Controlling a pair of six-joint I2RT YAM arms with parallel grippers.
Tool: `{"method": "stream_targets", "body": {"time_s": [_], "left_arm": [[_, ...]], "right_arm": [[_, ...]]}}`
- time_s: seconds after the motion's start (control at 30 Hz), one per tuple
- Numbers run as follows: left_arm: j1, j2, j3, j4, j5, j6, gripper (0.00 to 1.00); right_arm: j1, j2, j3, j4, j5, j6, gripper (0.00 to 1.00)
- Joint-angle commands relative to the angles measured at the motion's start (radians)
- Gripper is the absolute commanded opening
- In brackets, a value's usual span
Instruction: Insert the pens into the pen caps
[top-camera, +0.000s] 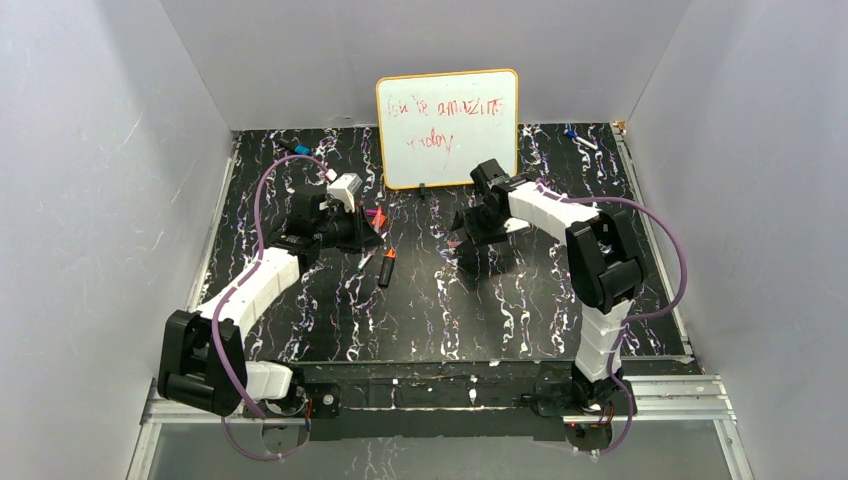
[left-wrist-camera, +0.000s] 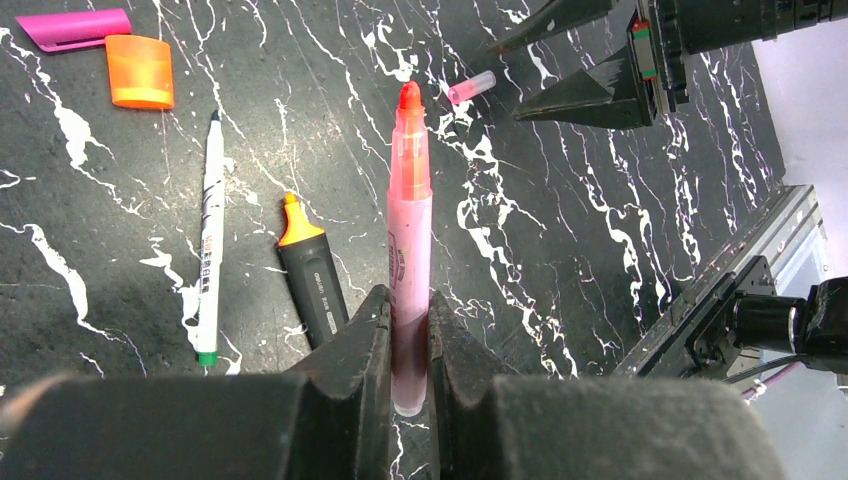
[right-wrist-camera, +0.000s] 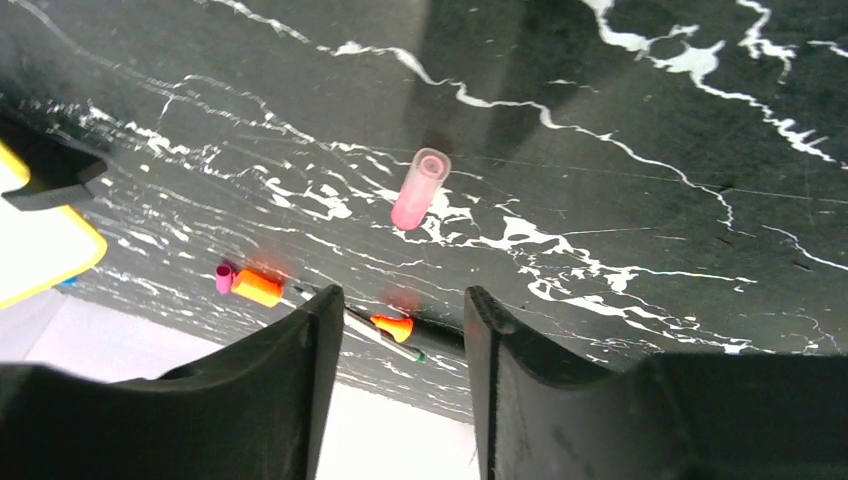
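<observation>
left gripper (left-wrist-camera: 408, 320): fingers clamped tight on the rear end of the pink pen (left-wrist-camera: 410, 230); the barrel stands up across them.
pink pen: uncapped, with its red-orange tip aimed upward. Can't tell whether it touches the table.
right gripper (right-wrist-camera: 402, 300): jaws apart with nothing between them, hanging low over the table (right-wrist-camera: 650, 150).
pink cap (right-wrist-camera: 421, 188): on its side on the table, just past the right gripper's fingertips and not touching them. In the left wrist view it sits near the pink pen's tip, apart from it.
black pen (left-wrist-camera: 312, 280): flat on the table, just beside the pink pen and between it and the white pen. Its orange tip is bare.
white pen (left-wrist-camera: 210, 240): flat on the table, roughly parallel to the black pen. It has a dark bare tip and a green rear end.
orange cap (left-wrist-camera: 140, 72): on the table beyond the white pen's tip.
purple cap (left-wrist-camera: 75, 27): lying just beside the orange cap; can't tell whether they touch.
arms: both reach in toward mid-table, the grippers facing each other, near but apart.
whiteboard (top-camera: 447, 128): upright at the far side of the table with red scribble on it, behind both grippers.
</observation>
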Motion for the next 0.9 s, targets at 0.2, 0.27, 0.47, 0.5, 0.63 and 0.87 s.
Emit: {"method": "stream_targets", "body": {"time_s": [0.2,0.27,0.47,0.5,0.63,0.87], "left_arm": [[0.008,-0.035,0.028,-0.029,0.003,0.012,0.0],[0.009,-0.03,0.028,-0.029,0.004,0.013,0.0],[0.009,-0.012,0.033,-0.034,0.009,0.018,0.0],[0.008,-0.01,0.033,-0.034,0.008,0.018,0.0],[0.008,0.001,0.036,-0.037,0.009,0.021,0.0],[0.01,0.008,0.036,-0.043,0.009,0.025,0.0]], "right_arm": [[-0.011,0.077,0.067,-0.097,0.01,0.08,0.5],[-0.019,0.08,0.052,-0.078,0.01,0.08,0.49],[-0.04,0.106,0.038,-0.041,-0.003,0.067,0.47],[-0.042,0.113,0.038,-0.043,-0.005,0.063,0.47],[-0.044,0.124,0.038,-0.048,-0.01,0.057,0.46],[-0.043,0.155,0.057,-0.05,-0.035,0.049,0.42]]}}
